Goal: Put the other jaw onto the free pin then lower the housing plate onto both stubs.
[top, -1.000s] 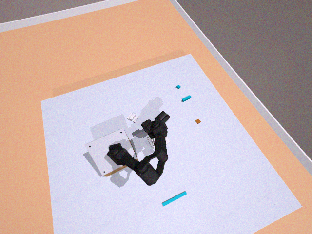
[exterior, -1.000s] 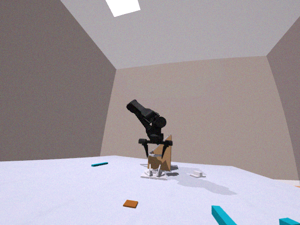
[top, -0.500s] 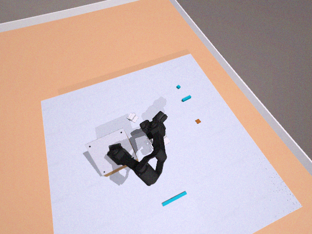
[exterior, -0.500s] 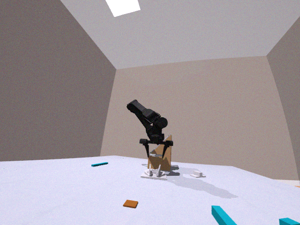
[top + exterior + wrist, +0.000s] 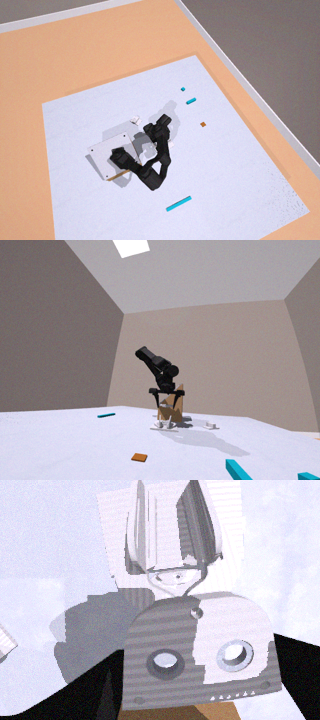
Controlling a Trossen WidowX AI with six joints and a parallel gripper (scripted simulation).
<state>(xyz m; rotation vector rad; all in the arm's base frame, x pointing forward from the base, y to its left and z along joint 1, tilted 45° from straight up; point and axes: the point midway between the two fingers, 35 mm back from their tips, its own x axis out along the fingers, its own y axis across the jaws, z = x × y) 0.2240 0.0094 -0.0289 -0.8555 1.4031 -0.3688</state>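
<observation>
My gripper [image 5: 166, 406] [image 5: 195, 650] is shut on the white housing plate [image 5: 240, 620], which has two large round holes. It holds the plate roughly level above the table, clear of the white base [image 5: 154, 428] [image 5: 110, 525] [image 5: 171, 145]. In the wrist view the plate is nearer the camera and its rounded edge reaches the base's near edge. Two pale jaws stand side by side on the base, the left jaw [image 5: 134, 537] and the right jaw [image 5: 206, 530], with a gap between them. The plate and glare hide the pins, stubs and gear teeth, so I cannot tell whether the teeth mesh.
A small white stand with a block [image 5: 135, 120] [image 5: 211, 425] lies beside the base. The arm is mounted on a white-topped wooden box [image 5: 103, 148] [image 5: 178, 401]. A long cyan bar [image 5: 178, 203] [image 5: 106, 415], a shorter cyan bar [image 5: 191, 101], a cyan cube [image 5: 183, 89] and an orange tile [image 5: 203, 124] [image 5: 139, 457] lie farther out.
</observation>
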